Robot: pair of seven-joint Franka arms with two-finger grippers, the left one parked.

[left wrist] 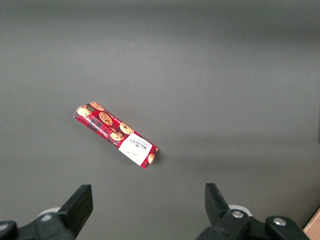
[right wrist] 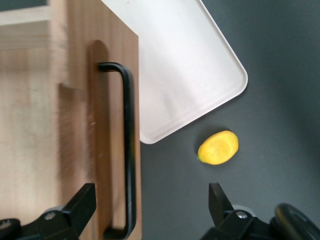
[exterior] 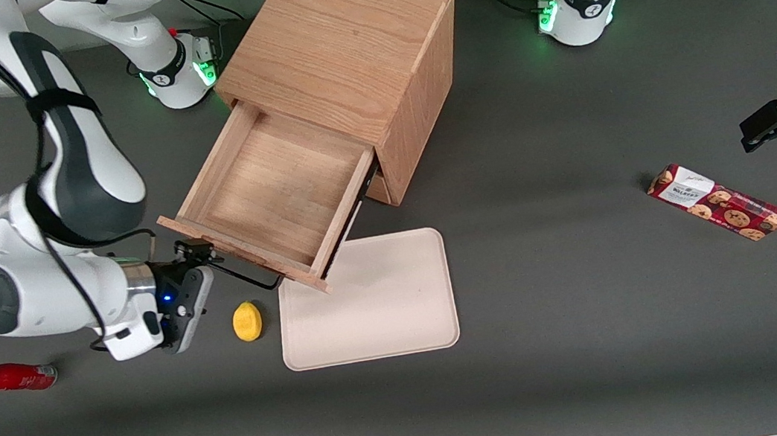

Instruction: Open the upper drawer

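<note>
Black and two-fingered, the right arm's gripper point(exterior: 197, 257) is held well above the working arm's end of the table, just at the end of the thin black wire handle point(exterior: 246, 276) on the oak-fronted upper drawer point(exterior: 273, 196). From the front, that drawer stands pulled well out of the oak box cabinet point(exterior: 344, 51), its shallow wooden tray bare and its front corner overhanging the edge of a cream rectangular tray point(exterior: 370, 303) that lies flat on the dark grey table point(exterior: 600, 340). A small yellow lemon-shaped object point(exterior: 247, 320) rests on the table just beside the cream tray, nearer to the front camera than the gripper. A red bottle point(exterior: 8, 377) lies on its side farther out at the working arm's end, and a red biscuit packet printed with cookies point(exterior: 717, 202) lies well apart toward the parked arm's end. The left wrist camera shows only that same biscuit packet point(left wrist: 116, 135) on the grey surface. From the right wrist camera, the gripper point(right wrist: 152, 205) has its two fingers spread wide and holds nothing; the black handle point(right wrist: 127, 150) runs between them along the oak drawer front point(right wrist: 107, 100), with the cream tray point(right wrist: 185, 75) and the yellow object point(right wrist: 218, 147) close by on the table.
</note>
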